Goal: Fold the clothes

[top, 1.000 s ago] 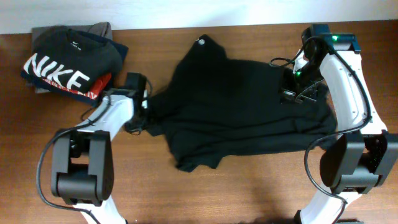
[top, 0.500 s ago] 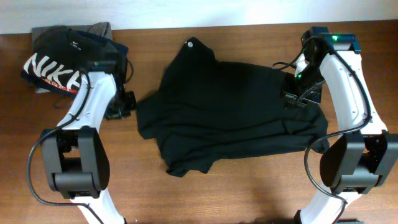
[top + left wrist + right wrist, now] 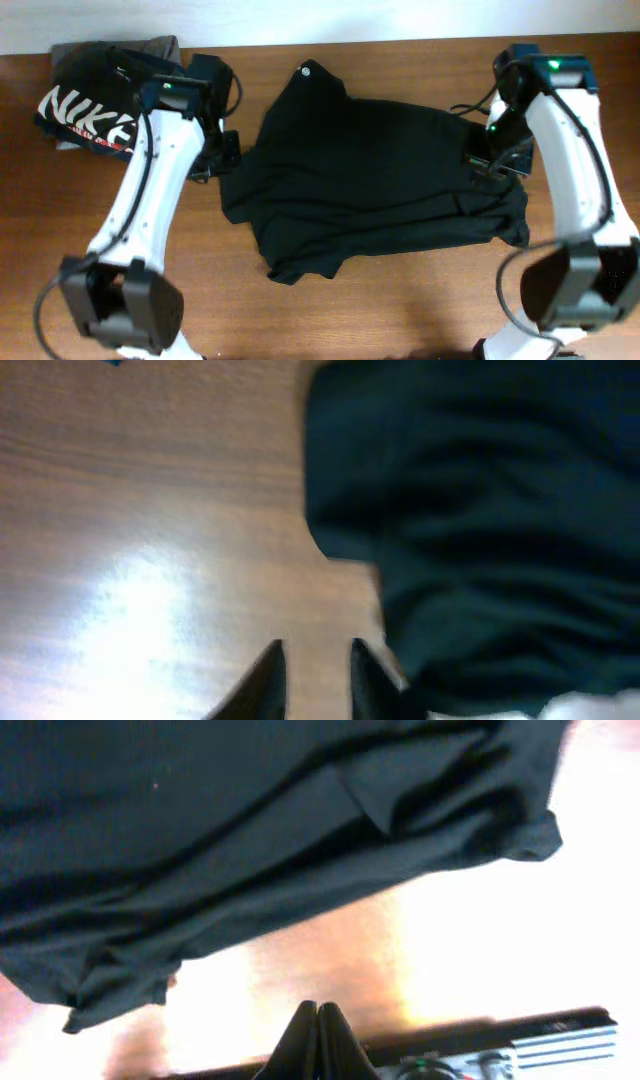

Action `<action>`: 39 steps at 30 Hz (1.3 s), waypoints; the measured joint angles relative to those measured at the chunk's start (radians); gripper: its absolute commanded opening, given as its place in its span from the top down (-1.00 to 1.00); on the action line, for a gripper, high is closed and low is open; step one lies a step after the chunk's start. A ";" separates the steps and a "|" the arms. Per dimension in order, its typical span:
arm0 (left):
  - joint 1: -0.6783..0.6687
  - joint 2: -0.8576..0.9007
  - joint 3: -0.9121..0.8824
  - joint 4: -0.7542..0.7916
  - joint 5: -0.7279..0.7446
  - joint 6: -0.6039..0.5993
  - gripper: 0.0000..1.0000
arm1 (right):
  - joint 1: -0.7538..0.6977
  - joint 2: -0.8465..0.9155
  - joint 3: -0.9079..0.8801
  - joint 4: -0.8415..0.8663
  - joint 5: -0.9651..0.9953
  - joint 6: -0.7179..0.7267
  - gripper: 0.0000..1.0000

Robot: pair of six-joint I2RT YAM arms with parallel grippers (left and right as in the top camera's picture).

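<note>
The clothes (image 3: 380,180), a plain black top, lie spread and creased across the middle of the table, with the small white neck tag (image 3: 307,70) at the back. My left gripper (image 3: 215,160) hovers just off the top's left edge. In the left wrist view the left gripper (image 3: 318,665) stands slightly open with only bare wood between its fingers, the black fabric (image 3: 480,510) to its right. My right gripper (image 3: 492,160) is over the top's right side. The right wrist view shows the right gripper (image 3: 318,1025) shut and holding nothing, the fabric (image 3: 250,840) beyond it.
A pile of folded garments topped by a black NIKE T-shirt (image 3: 88,105) sits at the back left, close to my left arm. The wooden table (image 3: 400,310) ends at a white wall along the back. Both arm bases stand at the front corners.
The top was dragged to the left. My left gripper then let go of its left edge, opened a little and drew back. The right arm moved a little to the right.
</note>
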 measured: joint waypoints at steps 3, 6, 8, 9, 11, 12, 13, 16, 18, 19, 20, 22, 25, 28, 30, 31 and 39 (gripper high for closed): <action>-0.035 -0.055 0.004 -0.047 0.003 -0.012 0.24 | 0.011 -0.104 -0.029 -0.008 0.029 0.000 0.92; -0.067 -0.097 0.005 -0.115 0.003 -0.014 0.24 | 0.030 -0.233 -0.106 -0.008 0.057 0.020 0.91; -0.088 -0.114 0.006 -0.148 0.003 -0.019 0.23 | 0.037 -0.327 -0.177 0.010 0.076 0.044 0.64; -0.100 -0.121 0.007 -0.160 0.004 -0.023 0.24 | 0.039 -0.384 -0.232 0.040 0.085 0.060 0.58; -0.130 -0.127 0.007 -0.178 0.004 -0.032 0.24 | 0.039 -0.483 -0.337 0.097 0.100 0.089 0.52; -0.149 -0.127 0.007 -0.181 0.005 -0.039 0.24 | 0.039 -0.523 -0.389 0.127 0.103 0.101 0.52; -0.165 -0.127 0.006 -0.181 0.005 -0.039 0.23 | 0.039 -0.565 -0.450 0.163 0.106 0.115 0.53; -0.237 -0.130 -0.018 -0.150 0.021 -0.042 0.24 | 0.039 -0.634 -0.615 0.273 0.104 0.152 0.55; -0.293 -0.133 -0.068 -0.102 0.039 -0.051 0.22 | 0.039 -0.638 -0.715 0.348 0.089 0.167 0.55; -0.311 -0.133 -0.090 -0.082 0.044 -0.057 0.20 | 0.039 -0.631 -0.753 0.379 0.079 0.173 0.52; -0.339 -0.133 -0.131 -0.048 0.051 -0.071 0.10 | 0.039 -0.616 -0.796 0.409 0.068 0.180 0.50; -0.374 -0.133 -0.198 -0.001 0.066 -0.093 -0.01 | 0.039 -0.587 -0.845 0.439 0.055 0.189 0.48; -0.404 -0.133 -0.295 0.048 0.109 -0.126 -0.19 | 0.039 -0.537 -0.870 0.460 0.044 0.204 0.32; -0.416 -0.133 -0.364 0.089 0.153 -0.154 -0.19 | 0.039 -0.504 -0.871 0.497 0.036 0.210 0.26; -0.423 -0.133 -0.402 0.099 0.171 -0.179 -0.19 | 0.039 -0.488 -0.871 0.513 0.033 0.216 0.25; -0.427 -0.133 -0.418 0.101 0.176 -0.190 -0.18 | 0.039 -0.484 -0.871 0.520 0.032 0.221 0.20; -0.443 -0.133 -0.548 0.154 0.232 -0.407 -0.18 | -0.019 -0.478 -0.870 0.559 0.018 0.247 -0.12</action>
